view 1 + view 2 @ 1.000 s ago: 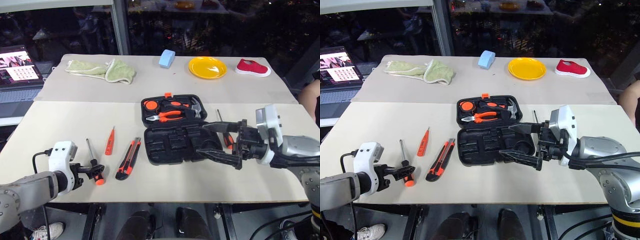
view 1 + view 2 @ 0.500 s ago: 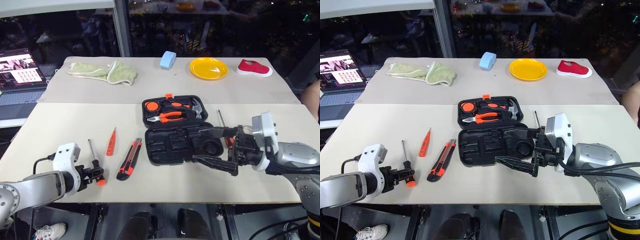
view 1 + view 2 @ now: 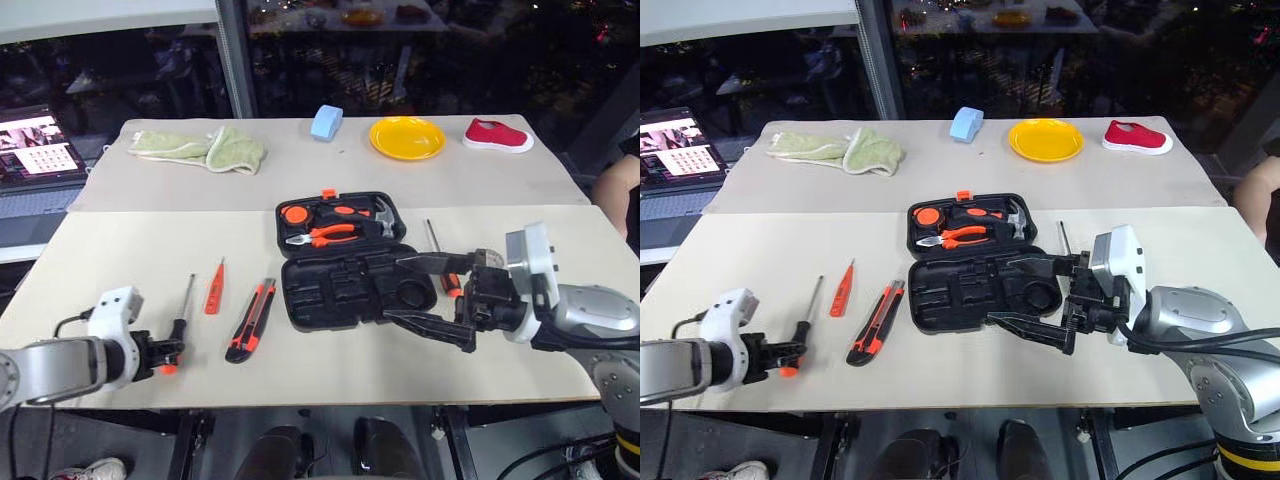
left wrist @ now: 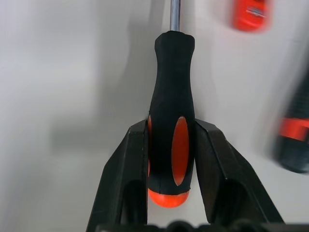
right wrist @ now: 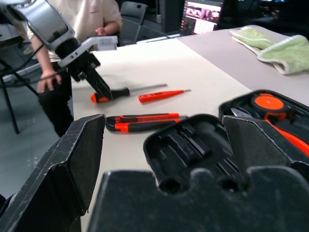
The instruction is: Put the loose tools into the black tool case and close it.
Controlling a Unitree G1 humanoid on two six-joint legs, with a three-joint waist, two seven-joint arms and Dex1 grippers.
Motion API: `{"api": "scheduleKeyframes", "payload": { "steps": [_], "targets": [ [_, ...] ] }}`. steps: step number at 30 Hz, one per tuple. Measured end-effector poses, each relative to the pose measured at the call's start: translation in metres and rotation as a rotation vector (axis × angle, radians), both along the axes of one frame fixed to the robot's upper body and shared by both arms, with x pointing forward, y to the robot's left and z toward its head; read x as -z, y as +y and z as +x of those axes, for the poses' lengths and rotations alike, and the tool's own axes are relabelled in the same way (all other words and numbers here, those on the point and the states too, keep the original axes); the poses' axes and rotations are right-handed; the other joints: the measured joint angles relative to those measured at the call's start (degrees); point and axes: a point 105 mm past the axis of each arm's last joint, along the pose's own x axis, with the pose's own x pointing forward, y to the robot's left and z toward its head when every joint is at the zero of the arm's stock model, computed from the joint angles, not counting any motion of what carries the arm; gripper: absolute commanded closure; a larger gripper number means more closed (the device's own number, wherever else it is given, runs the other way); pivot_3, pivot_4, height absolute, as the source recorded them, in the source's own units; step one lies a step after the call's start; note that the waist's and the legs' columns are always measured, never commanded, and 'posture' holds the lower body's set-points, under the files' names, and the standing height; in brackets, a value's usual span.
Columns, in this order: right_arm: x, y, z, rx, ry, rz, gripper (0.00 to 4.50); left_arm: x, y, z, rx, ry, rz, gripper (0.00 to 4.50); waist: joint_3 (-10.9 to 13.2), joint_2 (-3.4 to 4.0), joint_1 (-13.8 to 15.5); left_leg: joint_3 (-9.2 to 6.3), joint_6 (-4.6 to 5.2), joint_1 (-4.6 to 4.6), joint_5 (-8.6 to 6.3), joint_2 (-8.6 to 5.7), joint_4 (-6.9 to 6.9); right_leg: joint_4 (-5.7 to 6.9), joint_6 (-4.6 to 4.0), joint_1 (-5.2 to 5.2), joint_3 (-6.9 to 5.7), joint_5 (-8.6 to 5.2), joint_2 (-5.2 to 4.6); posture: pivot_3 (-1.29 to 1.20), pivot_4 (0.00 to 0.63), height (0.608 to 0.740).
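Left gripper (image 4: 171, 145) clamped on a screwdriver (image 4: 171, 111) handle at the table's near-left edge; black tool case (image 3: 345, 262) open mid-table.

I see pliers (image 3: 322, 236), hammer (image 3: 385, 212) and an orange round item in the case's far half; the near half's recesses look empty. My right gripper (image 3: 428, 297) hangs spread wide over the case's right end. Tester screwdriver (image 3: 214, 288) and utility knife (image 3: 251, 318) lie left of the case, second screwdriver (image 3: 440, 259) partly hidden behind the right gripper. No readable writing; tape roll I can't make out.
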Motion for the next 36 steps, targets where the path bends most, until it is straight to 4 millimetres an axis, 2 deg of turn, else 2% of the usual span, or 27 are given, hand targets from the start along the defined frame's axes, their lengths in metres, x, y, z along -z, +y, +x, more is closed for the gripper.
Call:
{"api": "scheduleKeyframes", "payload": {
  "steps": [1, 2, 4, 6, 7, 8, 12, 14, 17, 24, 27, 31, 36],
  "targets": [
    [0.000, -0.001, 0.000, 0.005, 0.002, -0.003, 0.00, -0.004, 0.012, 0.007, 0.022, -0.027, 0.085, 3.62, 0.1, -0.14, 0.0, -0.01, -0.22, -0.04, 0.13, 0.03, -0.05, 0.04, -0.05, -0.06, -0.06, -0.03, 0.00, 0.00, 0.150, 0.732],
    [0.001, -0.006, 0.001, 0.022, 0.006, -0.009, 0.00, -0.016, 0.033, 0.023, 0.051, -0.097, 0.203, 3.62, 0.3, -0.38, 0.0, 0.00, -0.39, -0.12, 0.24, 0.05, -0.18, 0.04, -0.08, -0.18, -0.10, -0.01, 0.00, 0.00, 0.150, 0.732],
    [0.003, -0.010, 0.001, 0.039, 0.015, -0.023, 0.00, -0.038, 0.038, 0.045, 0.133, -0.220, 0.262, 3.62, 0.5, -0.69, 0.3, -0.02, -0.51, -0.22, 0.32, 0.11, -0.26, -0.01, -0.16, -0.27, -0.19, 0.03, 0.00, 0.00, 0.150, 0.732],
    [0.002, -0.013, 0.001, 0.051, 0.012, -0.026, 0.00, -0.068, 0.015, 0.072, 0.352, -0.391, 0.268, 3.62, 0.5, -0.83, 1.1, -0.02, -0.38, -0.42, 0.24, 0.10, -0.24, -0.11, -0.18, -0.34, -0.26, 0.05, -0.09, 0.00, 0.150, 0.732],
    [0.003, -0.014, 0.001, 0.056, 0.012, -0.026, 0.00, -0.080, 0.004, 0.078, 0.454, -0.452, 0.268, 3.62, 0.5, -0.89, 1.2, -0.02, -0.29, -0.62, 0.19, 0.10, -0.21, -0.18, -0.20, -0.46, -0.29, 0.08, -0.10, 0.00, 0.150, 0.732],
    [0.004, -0.017, 0.000, 0.068, 0.016, -0.027, 0.00, -0.089, -0.010, 0.083, 0.569, -0.492, 0.265, 3.62, 0.5, -0.91, 1.3, -0.02, -0.17, -0.75, 0.12, 0.07, -0.19, -0.25, -0.50, -0.54, -0.30, 0.28, -0.12, 0.00, 0.150, 0.732],
    [0.006, -0.028, 0.003, 0.140, 0.025, -0.024, 0.00, -0.107, -0.056, 0.099, 0.966, -0.557, 0.259, 3.62, 0.5, -0.97, 1.5, -0.14, 0.29, -1.92, 0.00, -0.09, 0.34, -0.12, -0.49, -1.52, -0.60, 0.43, -0.13, 0.00, 0.150, 0.732],
    [0.008, -0.035, 0.005, 0.182, 0.031, -0.029, 0.00, -0.108, -0.074, 0.105, 1.093, -0.549, 0.253, 3.62, 0.5, -0.98, 1.4, -0.30, 0.71, -2.19, 0.23, -0.09, 0.46, -0.08, -0.48, -1.56, -0.91, 0.45, -0.06, 0.00, 0.150, 0.732],
    [0.014, -0.053, 0.010, 0.302, 0.032, -0.059, 0.00, -0.105, -0.115, 0.120, 1.293, -0.512, 0.213, 3.62, 0.5, -1.03, 1.3, -0.54, 0.77, -2.48, 0.26, -0.17, 0.58, -0.26, -0.43, -1.53, -1.52, 0.47, -0.11, 0.00, 0.150, 0.732],
    [0.029, -0.091, 0.016, 0.544, 0.035, -0.104, 0.00, -0.079, -0.185, 0.125, 1.592, -0.385, 0.182, 3.62, 0.6, -1.09, 1.2, -0.87, 0.91, -2.71, 0.19, -0.09, 1.28, -0.35, -0.33, -1.42, -1.40, 0.49, -0.16, 0.00, 0.150, 0.732],
    [0.034, -0.097, 0.014, 0.589, 0.046, -0.108, 0.00, -0.064, -0.199, 0.129, 1.612, -0.328, 0.192, 3.62, 0.6, -1.11, 1.1, -0.88, 1.06, -2.67, 0.10, -0.05, 1.50, -0.09, -0.32, -1.38, -1.31, 0.48, -0.18, 0.00, 0.150, 0.732],
    [0.032, -0.096, 0.010, 0.619, 0.028, -0.092, 0.00, -0.057, -0.225, 0.145, 1.576, -0.327, 0.257, 3.62, 0.6, -1.10, 1.3, -0.93, 1.58, -2.73, -0.15, -0.02, 1.87, -0.01, -0.22, -1.31, -1.33, 0.51, -0.17, 0.00, 0.150, 0.732],
    [0.028, -0.097, 0.010, 0.649, 0.007, -0.076, 0.00, -0.047, -0.242, 0.153, 1.562, -0.303, 0.262, 3.62, 0.6, -1.10, 1.2, -0.91, 1.50, -2.88, -0.09, -0.04, 2.26, 0.11, -0.10, -1.36, -1.37, 0.60, -0.15, 0.00, 0.150, 0.732]
  ]
}}
